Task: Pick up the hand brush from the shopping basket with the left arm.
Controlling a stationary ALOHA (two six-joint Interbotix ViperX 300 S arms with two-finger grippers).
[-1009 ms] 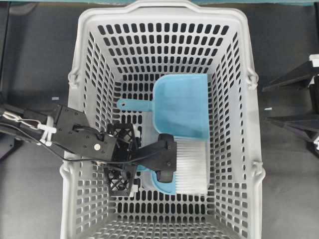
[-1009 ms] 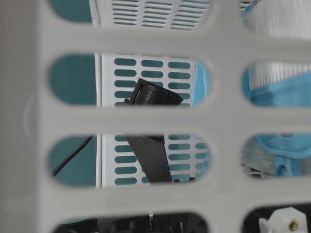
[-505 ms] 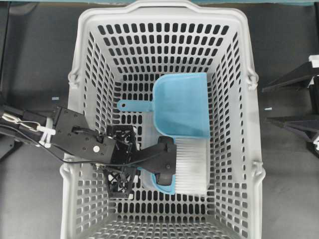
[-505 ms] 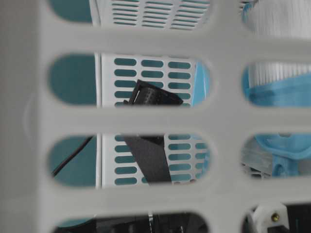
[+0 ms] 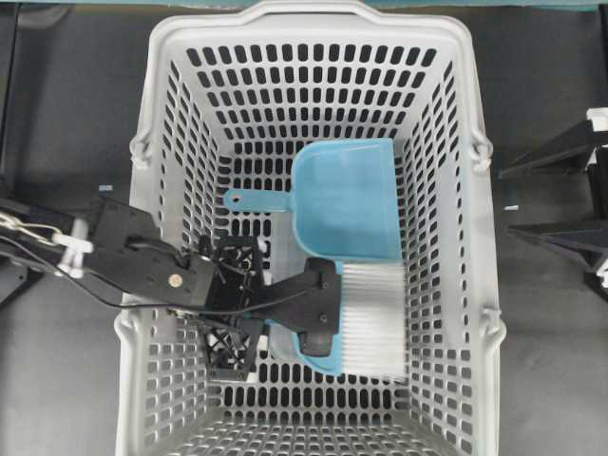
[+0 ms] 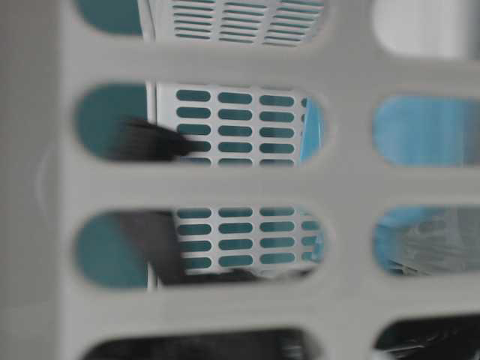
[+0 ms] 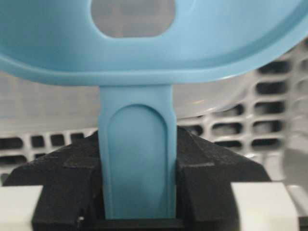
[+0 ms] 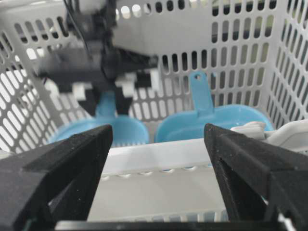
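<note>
The left end effector (image 7: 137,192) pinches the thin handle of the light-blue plastic hand brush (image 5: 366,318), at five o'clock inside the light-grey slotted shopping basket (image 5: 313,28). Its white bristles touch the light-blue flat dustpan (image 5: 347,201); lifting might drag the dustpan or twist the handle loose. The right end effector (image 8: 159,180) is spread.

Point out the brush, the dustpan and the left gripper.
brush (image 5: 372,321), overhead view, on the white bristles.
dustpan (image 5: 350,204), overhead view, middle of the pan.
left gripper (image 7: 137,192), left wrist view, between the fingertips.

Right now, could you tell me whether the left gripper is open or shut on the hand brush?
Shut on it: the left gripper has both black fingers pressed against the hand brush handle.
</note>
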